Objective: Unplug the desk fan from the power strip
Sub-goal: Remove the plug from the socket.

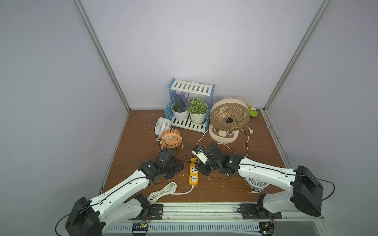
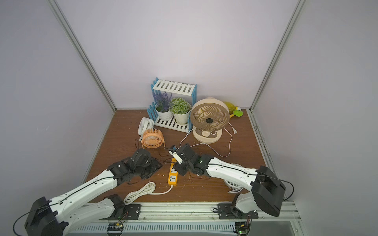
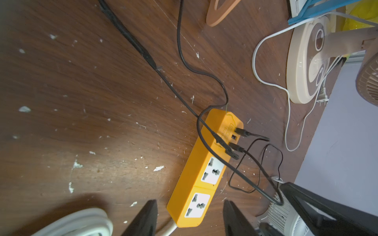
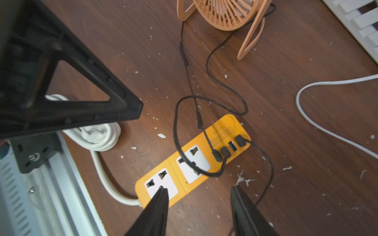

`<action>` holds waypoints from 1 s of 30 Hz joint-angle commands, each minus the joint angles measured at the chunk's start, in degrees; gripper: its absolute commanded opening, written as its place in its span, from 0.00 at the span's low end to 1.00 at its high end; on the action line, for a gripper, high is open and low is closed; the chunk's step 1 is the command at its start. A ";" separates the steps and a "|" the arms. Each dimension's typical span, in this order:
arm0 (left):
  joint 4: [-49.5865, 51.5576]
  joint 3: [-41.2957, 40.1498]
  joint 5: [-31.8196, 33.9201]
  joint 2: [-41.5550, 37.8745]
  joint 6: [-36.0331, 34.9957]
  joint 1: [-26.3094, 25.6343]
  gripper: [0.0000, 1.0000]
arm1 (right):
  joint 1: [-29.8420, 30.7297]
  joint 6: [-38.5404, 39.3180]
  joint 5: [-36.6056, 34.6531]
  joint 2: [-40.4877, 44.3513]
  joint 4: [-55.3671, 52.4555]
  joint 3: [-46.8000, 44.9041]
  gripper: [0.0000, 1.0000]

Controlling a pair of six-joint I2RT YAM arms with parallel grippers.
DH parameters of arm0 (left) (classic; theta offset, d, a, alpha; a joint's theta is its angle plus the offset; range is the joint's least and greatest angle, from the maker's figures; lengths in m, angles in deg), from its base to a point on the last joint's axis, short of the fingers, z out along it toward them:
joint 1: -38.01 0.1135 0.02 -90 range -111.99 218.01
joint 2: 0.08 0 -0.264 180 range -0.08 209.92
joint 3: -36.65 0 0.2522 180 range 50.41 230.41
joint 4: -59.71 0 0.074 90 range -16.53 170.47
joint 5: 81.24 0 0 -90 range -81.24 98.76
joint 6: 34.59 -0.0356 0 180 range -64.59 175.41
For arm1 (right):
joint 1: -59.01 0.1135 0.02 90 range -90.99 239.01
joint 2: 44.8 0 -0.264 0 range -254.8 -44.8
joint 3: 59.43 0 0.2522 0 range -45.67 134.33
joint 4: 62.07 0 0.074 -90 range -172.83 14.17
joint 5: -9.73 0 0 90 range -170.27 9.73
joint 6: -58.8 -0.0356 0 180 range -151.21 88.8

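The orange-yellow power strip (image 1: 194, 171) (image 2: 173, 173) lies on the wooden table between my two arms. Three black USB plugs (image 4: 225, 152) (image 3: 236, 147) sit in its far end. Thin black cables run from them, two toward the orange desk fan (image 1: 170, 138) (image 4: 225, 12) and one toward the white fan under my right arm. My left gripper (image 3: 189, 202) is open, its fingers either side of the strip's cord end without touching it. Open too, my right gripper (image 4: 199, 188) has one fingertip over the near socket face (image 4: 161, 183) and the other over bare table. Neither holds anything.
A beige fan (image 1: 229, 118) stands at the back right, its white plug (image 1: 251, 131) loose on the table. A small white fan (image 1: 162, 125) and a blue-white plant shelf (image 1: 192, 87) stand behind. Another white fan (image 1: 255, 181) lies under my right arm. The strip's coiled white cord (image 1: 161, 192) lies near the front edge.
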 commanded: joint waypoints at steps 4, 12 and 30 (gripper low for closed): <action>-2.17 -0.17 -1.95 1.10 -0.06 -0.11 0.52 | 0.36 1.53 -3.39 -1.69 0.68 2.24 0.49; 0.66 0.61 -5.16 2.97 -5.82 2.85 0.48 | 0.70 1.65 -4.11 -3.89 1.65 3.85 0.38; -13.11 -5.84 -21.99 9.11 -12.23 5.16 0.48 | 1.19 0.84 -6.63 -5.33 0.93 4.66 0.24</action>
